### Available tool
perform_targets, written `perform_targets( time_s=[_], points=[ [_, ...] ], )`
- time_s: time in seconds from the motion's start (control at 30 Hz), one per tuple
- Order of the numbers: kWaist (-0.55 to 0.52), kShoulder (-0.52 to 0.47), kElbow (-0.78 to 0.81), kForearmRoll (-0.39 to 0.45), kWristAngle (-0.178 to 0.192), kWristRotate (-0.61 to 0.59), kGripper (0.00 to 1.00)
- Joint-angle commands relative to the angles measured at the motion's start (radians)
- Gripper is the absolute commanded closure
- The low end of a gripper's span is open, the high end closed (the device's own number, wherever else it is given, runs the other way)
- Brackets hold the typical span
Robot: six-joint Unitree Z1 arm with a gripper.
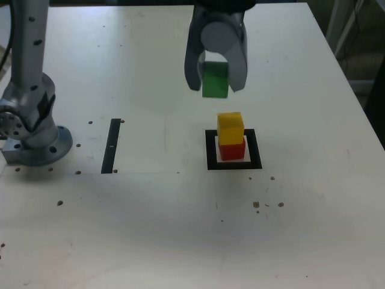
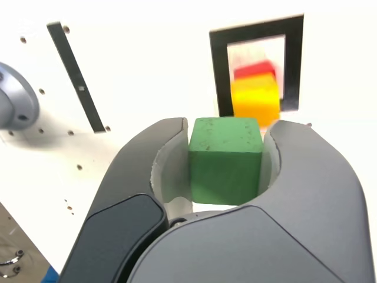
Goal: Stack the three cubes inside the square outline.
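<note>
Green cube [image 1: 215,79] is hanging above the table, up-left of the stack in the exterior view | gripper [image 1: 215,83] is clamping its opposite side faces | yellow cube [image 1: 230,127] is sitting on red cube [image 1: 232,150] inside the square outline [image 1: 234,165] | likely light, rigid, matte; flat-face hold suits it.

White table [image 1: 180,241]: square outline [image 1: 234,165], red cube [image 1: 232,150], black strip [image 1: 111,146].
</note>
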Motion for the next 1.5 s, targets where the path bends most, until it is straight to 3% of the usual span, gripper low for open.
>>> perform_targets(
  time_s=[0.0, 0.27, 0.6, 1.17, 1.3, 1.47],
  points=[
    [-0.021, 0.011, 0.011, 0.002, 0.006, -0.035, 0.84],
    [-0.071, 0.053, 0.029, -0.030, 0.021, -0.098, 0.84],
    [-0.037, 0.084, 0.027, -0.052, 0.028, -0.072, 0.84],
    [-0.010, 0.130, 0.015, -0.061, 0.009, -0.036, 0.79],
    [-0.010, 0.145, 0.008, -0.062, 0.008, -0.031, 0.69],
    [-0.010, 0.159, 0.001, -0.065, 0.003, -0.020, 0.41]
  ],
)
